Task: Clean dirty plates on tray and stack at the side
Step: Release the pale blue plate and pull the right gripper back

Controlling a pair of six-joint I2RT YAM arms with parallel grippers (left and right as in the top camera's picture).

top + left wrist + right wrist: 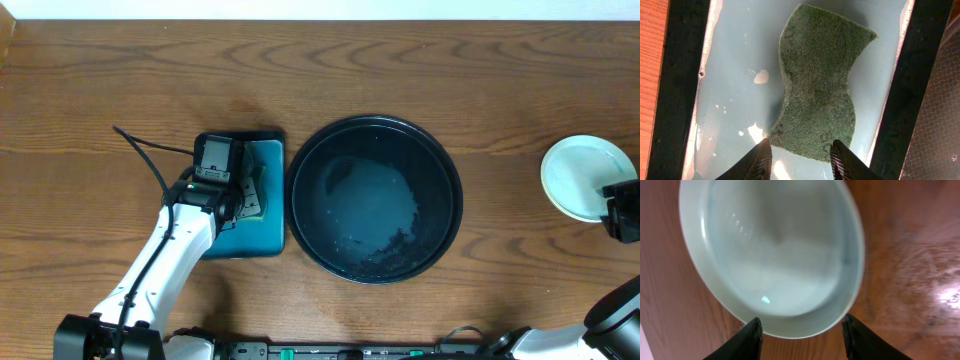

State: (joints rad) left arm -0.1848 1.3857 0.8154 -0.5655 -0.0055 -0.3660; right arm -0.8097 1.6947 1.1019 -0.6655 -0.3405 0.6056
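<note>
One green scouring sponge (820,85) in the teal rectangular tray (735,75), left gripper (797,145) spread over it; right gripper (802,322) spread above a pale mint-white round plate (780,255); round black tray (375,120) looks wet.

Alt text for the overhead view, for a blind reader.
A large round black tray, no plates on it, sits centred on a brown wooden table. Left of it, the left gripper hangs over a green sponge in a teal rectangular tray; far right, the right gripper sits at the edge of a pale mint-white round plate.
</note>
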